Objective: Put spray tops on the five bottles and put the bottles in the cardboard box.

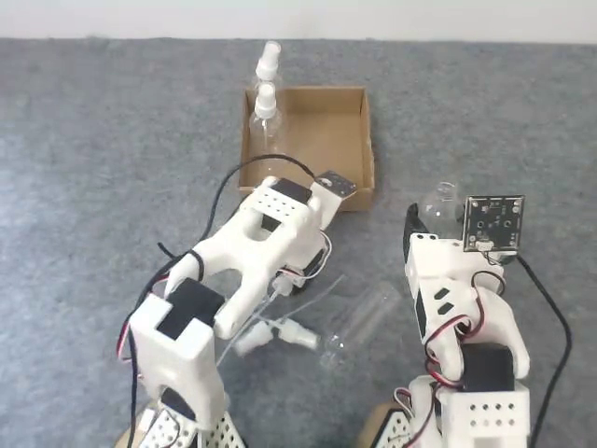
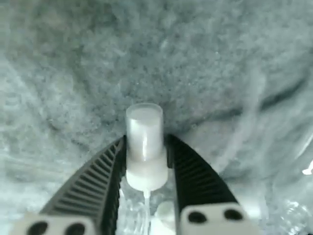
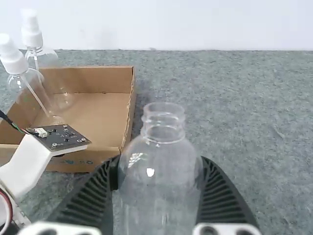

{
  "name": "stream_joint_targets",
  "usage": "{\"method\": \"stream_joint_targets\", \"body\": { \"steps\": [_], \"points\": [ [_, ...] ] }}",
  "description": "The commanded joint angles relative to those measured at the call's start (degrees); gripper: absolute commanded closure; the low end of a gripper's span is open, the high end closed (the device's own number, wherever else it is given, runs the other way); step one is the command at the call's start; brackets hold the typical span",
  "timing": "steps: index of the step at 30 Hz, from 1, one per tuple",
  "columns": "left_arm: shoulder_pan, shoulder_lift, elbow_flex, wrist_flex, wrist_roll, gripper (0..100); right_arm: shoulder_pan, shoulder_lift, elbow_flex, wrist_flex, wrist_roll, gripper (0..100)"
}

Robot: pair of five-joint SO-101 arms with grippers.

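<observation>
Near box [image 1: 367, 140], right pincer [image 3: 159, 166] grips bottle [image 3: 159, 147] upright, neck up; left pincer [image 2: 145, 143] clamps spray top [image 2: 145, 129].

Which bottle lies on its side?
The clear bottle lying between the left arm and right arm; the held bottle in the right gripper and two capped bottles at the cardboard box stand upright.

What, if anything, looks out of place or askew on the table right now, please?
One clear plastic bottle without a top lies on its side on the grey carpet, next to a loose white spray top that is also lying flat. Nothing looks spilled or broken.
</observation>
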Motion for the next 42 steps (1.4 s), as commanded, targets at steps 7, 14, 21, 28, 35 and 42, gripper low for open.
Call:
{"method": "stream_joint_targets", "body": {
  "steps": [7, 14, 21, 28, 35, 42],
  "points": [
    [0.1, -7.3, -2.2, 3.3, 0.4, 99, 0.2, -1.2, -0.7, -1.5, -0.4, 92.5],
    [0.1, -14.8, -1.9, 6.2, 0.4, 99, 0.1, -1.1, -0.7, -1.5, -0.4, 92.5],
    [0.1, -24.3, 1.7, 5.8, 0.4, 99, -1.1, -1.2, -0.7, -1.5, -0.4, 92.6],
    [-1.1, -36.0, 5.9, 4.4, 0.5, 99, -6.7, -1.2, -0.2, -1.4, -0.5, 92.6],
    [-5.9, -46.9, 10.9, 0.2, 0.5, 99, -13.2, -1.2, 0.4, -1.5, -0.5, 92.6],
    [-8.5, -58.3, 15.2, -3.1, 0.6, 99, -20.8, -1.2, 5.6, -7.3, -0.2, 92.4]
  ]
}}
